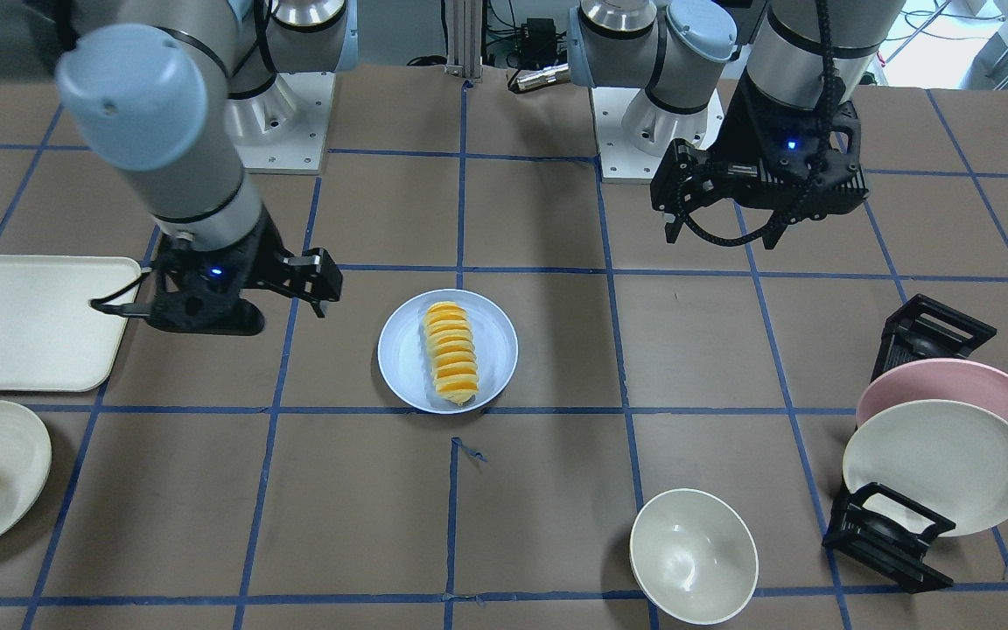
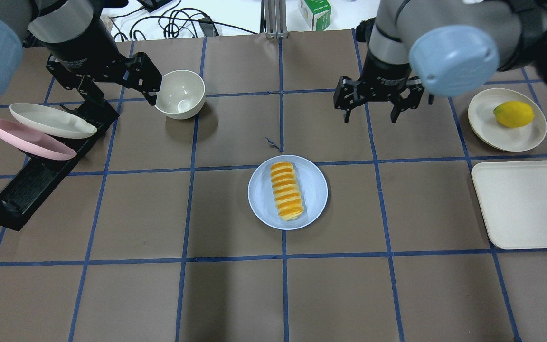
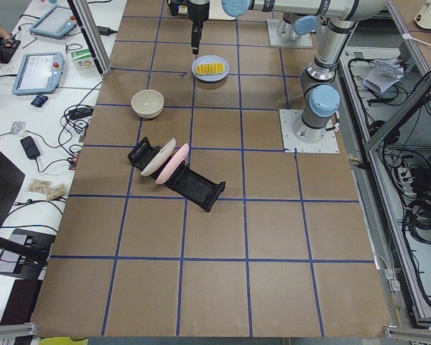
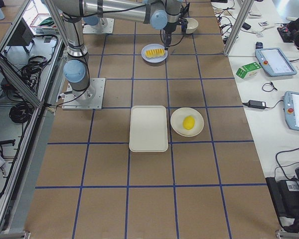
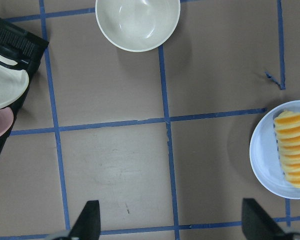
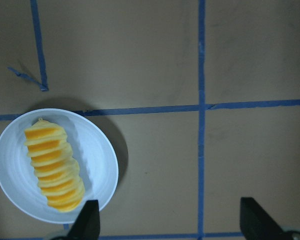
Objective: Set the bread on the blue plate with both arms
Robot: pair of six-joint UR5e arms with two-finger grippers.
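Note:
The bread [image 2: 287, 191], a yellow loaf with orange ridges, lies lengthwise on the blue plate [image 2: 314, 190] at the table's middle. They also show in the front view as bread [image 1: 450, 352] on the plate [image 1: 495, 337]. My left gripper [image 2: 152, 78] is open and empty, raised next to the cream bowl, far left of the plate. My right gripper [image 2: 370, 116] is open and empty, raised beyond the plate and to its right. The left wrist view shows the plate [image 5: 262, 155] at its right edge. The right wrist view shows the bread [image 6: 52, 167] at lower left.
A cream bowl [image 2: 180, 92] stands close to my left gripper. A black dish rack [image 2: 26, 190] holds a pink plate [image 2: 26, 140] and a cream plate [image 2: 50, 121] at far left. A cream tray [image 2: 525, 204] and a cream plate with a lemon [image 2: 513, 114] sit at right.

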